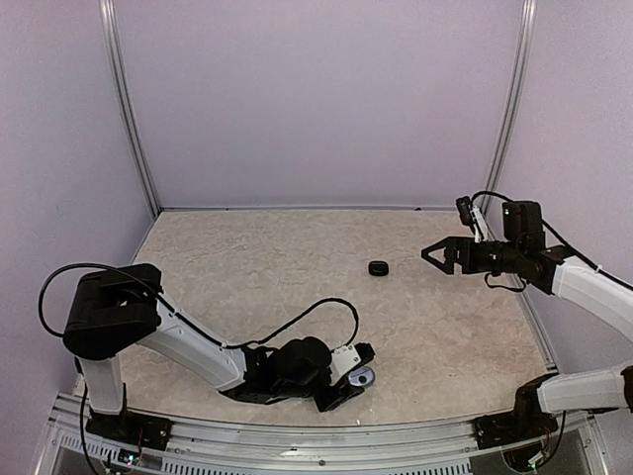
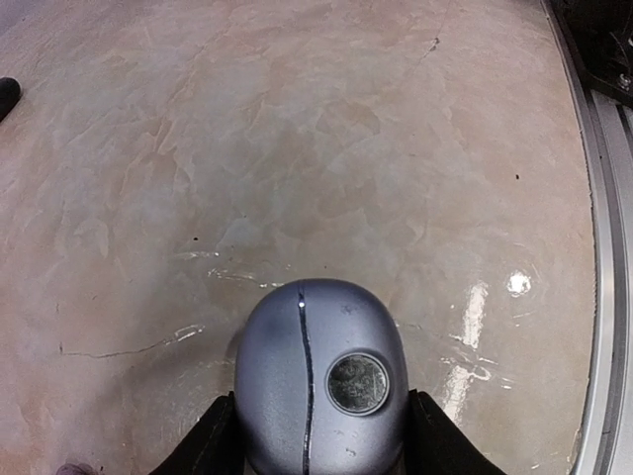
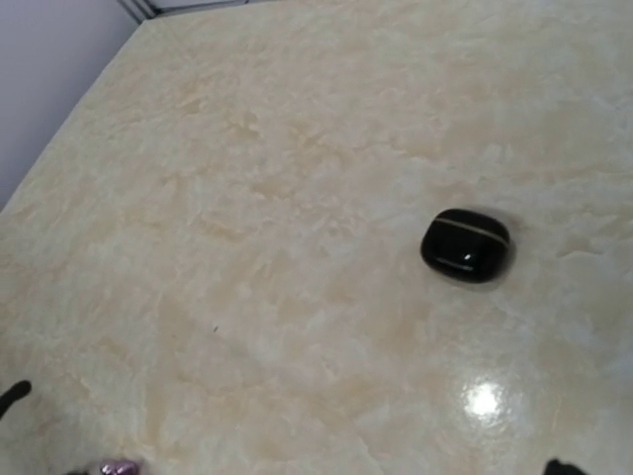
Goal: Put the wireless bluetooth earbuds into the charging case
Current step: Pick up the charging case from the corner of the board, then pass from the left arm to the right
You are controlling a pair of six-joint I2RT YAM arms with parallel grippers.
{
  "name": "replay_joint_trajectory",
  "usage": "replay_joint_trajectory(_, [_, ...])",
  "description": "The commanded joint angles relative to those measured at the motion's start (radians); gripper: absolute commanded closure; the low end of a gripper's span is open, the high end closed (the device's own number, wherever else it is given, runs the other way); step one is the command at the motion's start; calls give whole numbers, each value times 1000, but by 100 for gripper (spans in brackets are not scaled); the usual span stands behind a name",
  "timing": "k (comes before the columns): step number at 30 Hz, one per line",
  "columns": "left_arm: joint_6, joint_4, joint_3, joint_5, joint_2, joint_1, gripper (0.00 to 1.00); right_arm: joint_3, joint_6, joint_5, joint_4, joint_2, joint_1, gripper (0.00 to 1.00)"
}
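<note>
My left gripper (image 1: 358, 378) lies low near the table's front edge, shut on a closed silvery blue-grey charging case (image 2: 316, 381) with a round emblem and a dark seam. Its black fingers (image 2: 213, 440) press both sides. A second, glossy black case (image 1: 378, 268) lies closed on the table, also in the right wrist view (image 3: 465, 244). My right gripper (image 1: 432, 254) hovers open and empty just right of it, with only its fingertips (image 3: 12, 394) showing. A tiny pinkish blob (image 3: 119, 466) sits at the frame's bottom edge; I cannot tell if it is an earbud. No bud shows clearly.
The marbled beige tabletop (image 1: 297, 267) is walled by lilac panels at the back and sides. A metal rail (image 2: 605, 247) runs along the front edge beside the left gripper. A small greyish blob (image 2: 74, 467) lies at the left wrist view's bottom edge.
</note>
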Motion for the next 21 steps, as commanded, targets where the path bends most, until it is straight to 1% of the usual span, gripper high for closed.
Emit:
replay_joint_trajectory(1, [85,56,-33,-51,-46,2,51,-10,-15,-129,-2,39,-12,1])
replay_joint_trajectory(3, [131,60,-42,-85,-83,-7,53,-42,-8,-250,55,35,-12,3])
replay_joint_trajectory(6, [209,54,-47,-141,-150,-20,55,-103,33,-387,151,15,-11,7])
replay_joint_trajectory(9, [284,53,-59,-177,-214,-21,56,-109,38,-449,149,3,-7,9])
replay_joint_trajectory(13, [394,33,-48,-209,-315,-18,56,-133,76,-514,212,-33,31,12])
replay_joint_trajectory(17, [459,-14,7,-230,-359,-18,56,-131,85,-563,250,-54,86,12])
replay_joint_trajectory(21, [497,-15,49,-257,-384,-22,56,-147,133,-571,325,-51,157,14])
